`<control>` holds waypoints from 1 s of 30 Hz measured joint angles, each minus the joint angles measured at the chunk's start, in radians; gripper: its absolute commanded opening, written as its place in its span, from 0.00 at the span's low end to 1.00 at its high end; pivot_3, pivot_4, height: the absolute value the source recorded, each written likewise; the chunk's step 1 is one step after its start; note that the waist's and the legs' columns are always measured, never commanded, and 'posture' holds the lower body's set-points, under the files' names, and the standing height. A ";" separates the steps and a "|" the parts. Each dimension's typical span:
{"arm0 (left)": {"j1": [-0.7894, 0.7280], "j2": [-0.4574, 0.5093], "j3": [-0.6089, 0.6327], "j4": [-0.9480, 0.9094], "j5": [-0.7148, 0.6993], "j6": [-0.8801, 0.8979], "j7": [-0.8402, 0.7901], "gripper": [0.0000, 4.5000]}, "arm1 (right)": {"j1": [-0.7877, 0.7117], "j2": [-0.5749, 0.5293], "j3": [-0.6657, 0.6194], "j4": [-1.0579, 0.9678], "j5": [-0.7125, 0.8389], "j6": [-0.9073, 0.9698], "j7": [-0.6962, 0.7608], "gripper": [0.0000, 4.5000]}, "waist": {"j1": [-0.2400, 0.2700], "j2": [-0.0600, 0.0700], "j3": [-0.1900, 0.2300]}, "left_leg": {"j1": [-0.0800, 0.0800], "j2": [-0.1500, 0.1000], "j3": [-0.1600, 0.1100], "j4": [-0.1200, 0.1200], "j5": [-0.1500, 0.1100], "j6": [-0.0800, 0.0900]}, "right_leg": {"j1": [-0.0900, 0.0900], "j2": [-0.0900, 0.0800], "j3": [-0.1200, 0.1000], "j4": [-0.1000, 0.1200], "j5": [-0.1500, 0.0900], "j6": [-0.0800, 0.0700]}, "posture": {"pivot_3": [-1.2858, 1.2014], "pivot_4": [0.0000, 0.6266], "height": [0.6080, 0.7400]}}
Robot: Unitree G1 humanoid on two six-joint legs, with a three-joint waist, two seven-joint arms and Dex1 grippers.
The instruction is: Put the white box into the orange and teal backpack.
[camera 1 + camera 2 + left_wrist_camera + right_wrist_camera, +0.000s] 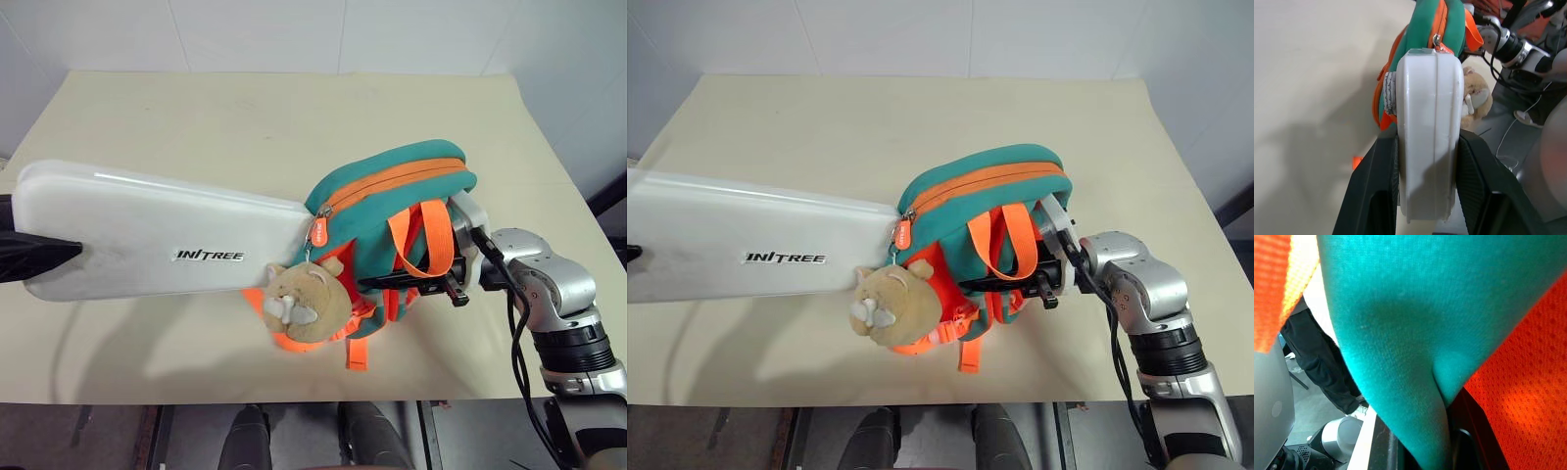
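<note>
Beige table against white tiled wall; person's dark trouser legs beyond.

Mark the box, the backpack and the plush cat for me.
box (147, 235), left eye view, middle of its top face.
backpack (411, 162), left eye view, teal top panel.
plush cat (306, 299), left eye view, its head.

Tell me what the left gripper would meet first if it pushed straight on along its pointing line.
The left gripper, clamped on the white box, points at the orange and teal backpack. The box's far end would enter or butt the zip end; I cannot tell whether it is open.
</note>
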 measured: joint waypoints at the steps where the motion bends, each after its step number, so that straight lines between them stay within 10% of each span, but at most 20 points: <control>1: -0.002 0.000 -0.012 -0.006 0.002 -0.012 0.002 0.28 | 0.000 0.001 0.001 0.000 -0.001 -0.001 0.000 0.00 | 0.000 0.000 0.000 | 0.000 0.000 0.000 0.000 0.000 0.000 | 0.000 0.000 0.000 0.000 0.000 0.000 | 0.52 0.24 1.00; 18: -0.152 -0.087 -0.319 -0.079 -0.015 -0.270 0.182 0.28 | 0.000 0.017 0.004 -0.002 -0.022 -0.018 -0.009 0.00 | 0.003 0.000 0.000 | 0.009 0.000 0.001 0.001 0.000 0.000 | 0.009 0.000 0.001 0.001 0.000 0.000 | 0.52 0.24 1.00; 30: -0.215 -0.407 -0.559 -0.158 -0.142 -0.405 0.536 0.28 | 0.002 0.027 -0.001 -0.001 -0.034 -0.020 -0.031 0.00 | 0.020 0.001 -0.001 | 0.014 -0.001 -0.001 0.007 0.000 0.001 | 0.020 0.001 0.002 -0.002 0.003 0.004 | 0.52 0.24 1.00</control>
